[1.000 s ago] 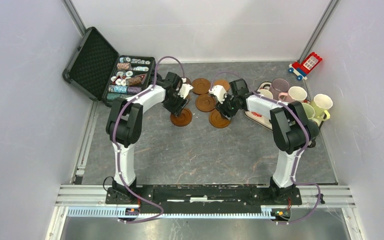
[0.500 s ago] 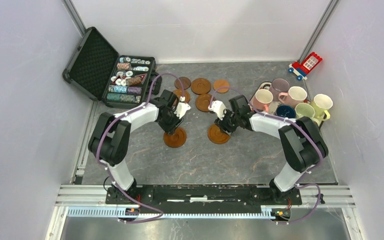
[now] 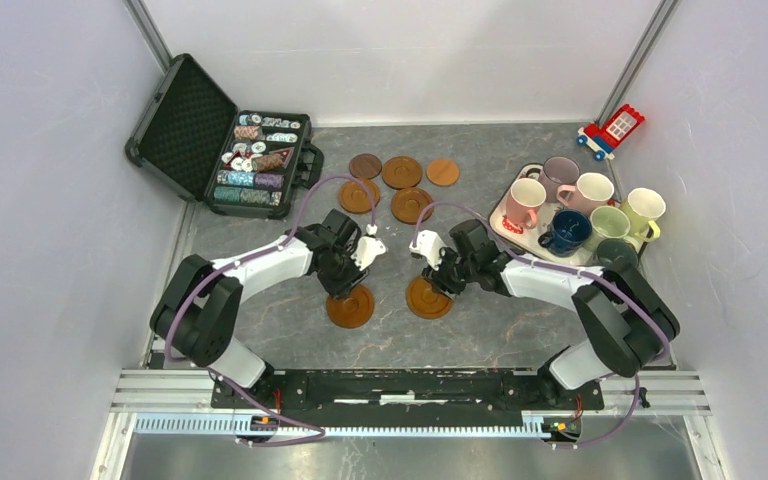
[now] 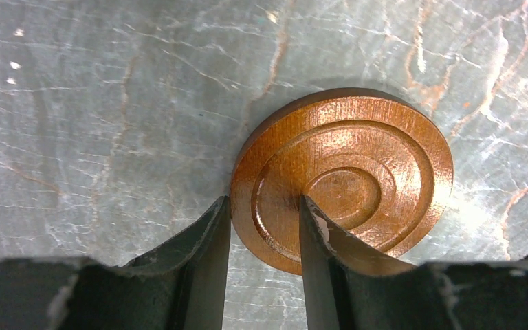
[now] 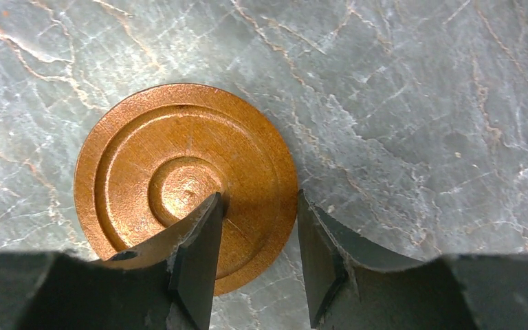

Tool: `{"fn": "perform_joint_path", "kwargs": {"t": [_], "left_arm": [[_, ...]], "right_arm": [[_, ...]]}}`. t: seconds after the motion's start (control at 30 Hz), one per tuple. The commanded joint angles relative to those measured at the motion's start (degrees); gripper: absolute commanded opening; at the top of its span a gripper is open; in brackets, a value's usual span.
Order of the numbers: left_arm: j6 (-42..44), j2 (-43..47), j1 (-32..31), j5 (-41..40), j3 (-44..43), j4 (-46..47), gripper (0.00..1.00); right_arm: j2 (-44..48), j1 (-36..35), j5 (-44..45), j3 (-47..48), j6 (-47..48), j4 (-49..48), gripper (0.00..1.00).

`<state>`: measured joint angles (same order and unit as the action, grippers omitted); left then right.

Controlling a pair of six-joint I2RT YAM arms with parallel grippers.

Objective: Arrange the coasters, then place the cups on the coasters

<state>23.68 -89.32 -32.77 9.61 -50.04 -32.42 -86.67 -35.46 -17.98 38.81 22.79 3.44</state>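
Two brown coasters are held near the table's middle. My left gripper (image 3: 343,287) (image 4: 262,203) is shut on the rim of one coaster (image 3: 351,308) (image 4: 344,175), one finger outside the edge and one on its ringed top. My right gripper (image 3: 442,283) (image 5: 258,199) is shut the same way on the other coaster (image 3: 427,298) (image 5: 185,175). Both discs lie flat at or just above the tabletop. Several more coasters (image 3: 401,172) lie at the back centre. The cups (image 3: 566,230), pink, navy, mauve, green and cream among them, stand grouped at the right.
A white tray (image 3: 506,222) holds some of the cups. An open black case of poker chips (image 3: 250,150) sits at the back left. A red toy (image 3: 612,128) lies in the back right corner. Walls close in on three sides.
Both grippers have come toward the near edge, each bringing its coaster away from the back cluster. The left jaws have closed tighter on their disc.
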Motion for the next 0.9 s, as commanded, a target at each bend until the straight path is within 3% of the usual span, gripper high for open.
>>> {"fn": "perform_joint_path", "kwargs": {"t": [0.0,0.27,0.4,0.47,0.6,0.87], "left_arm": [[-2.2,2.85,-1.82,1.96,2.37,-0.8,0.45],[-2.5,2.94,-2.73,2.2,2.12,-1.05,0.47],[-4.43,3.47,-0.84,2.23,0.4,-1.27,0.6],[-4.52,3.83,1.3,3.66,-3.36,-2.97,0.69],[-5.29,3.7,6.64,6.42,-12.85,-3.65,0.8],[-10.2,-15.29,14.23,0.72,-37.66,-3.78,0.84]], "right_arm": [[-0.72,-2.03,-2.76,-3.2,-2.41,7.01,0.48],[1.41,-4.84,-4.54,-5.24,-1.63,6.79,0.48],[2.28,-4.67,-3.48,-2.29,-0.66,9.62,0.55],[2.75,-3.58,-3.06,0.55,-0.05,11.57,0.64],[1.47,2.13,-4.79,10.15,0.42,14.09,0.7],[-14.67,10.63,-0.17,35.49,-7.47,9.97,0.75]]}}
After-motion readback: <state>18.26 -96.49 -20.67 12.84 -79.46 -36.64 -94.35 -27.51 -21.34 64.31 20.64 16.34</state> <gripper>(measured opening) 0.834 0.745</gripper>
